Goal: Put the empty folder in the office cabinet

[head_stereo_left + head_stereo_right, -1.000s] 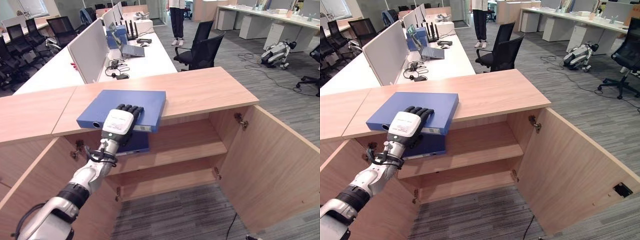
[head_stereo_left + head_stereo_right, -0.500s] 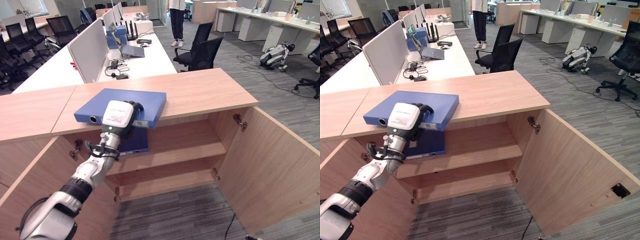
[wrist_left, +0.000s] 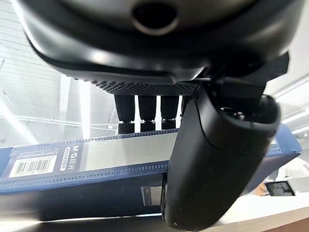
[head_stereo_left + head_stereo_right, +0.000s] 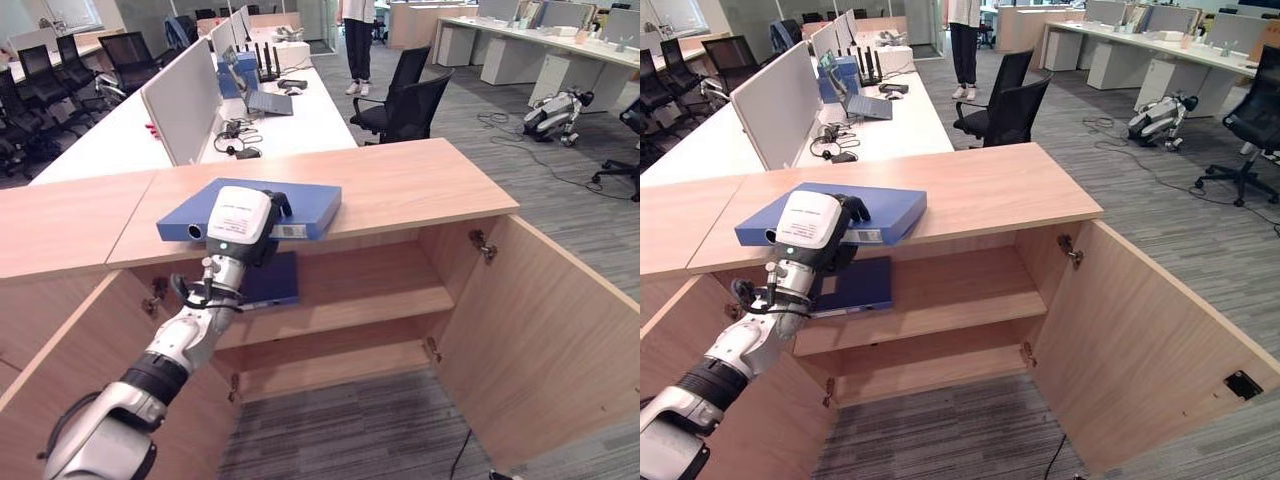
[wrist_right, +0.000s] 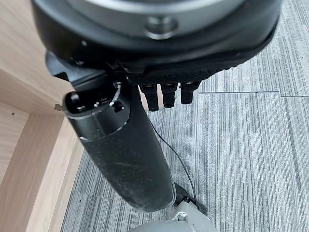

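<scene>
Our left hand (image 4: 238,222) clamps the folder's (image 4: 300,200) near edge, fingers above, thumb below. The folder lies on the cabinet (image 4: 420,185) top with its near edge tilted up, long axis sideways; the open shelf (image 4: 370,290) sits directly beneath.

Left robot hand (image 4: 240,222) now clamped on folder's (image 4: 300,203) front edge, fingers newly curled.

The left arm is extended forward and upward, its wrist raised, and the left hand (image 4: 240,222) is clamped on the blue folder's (image 4: 300,201) near edge: fingers (image 3: 147,112) over the top, thumb beneath. The right hand (image 5: 125,145) is held low, fingers straight, nothing between them.
</scene>
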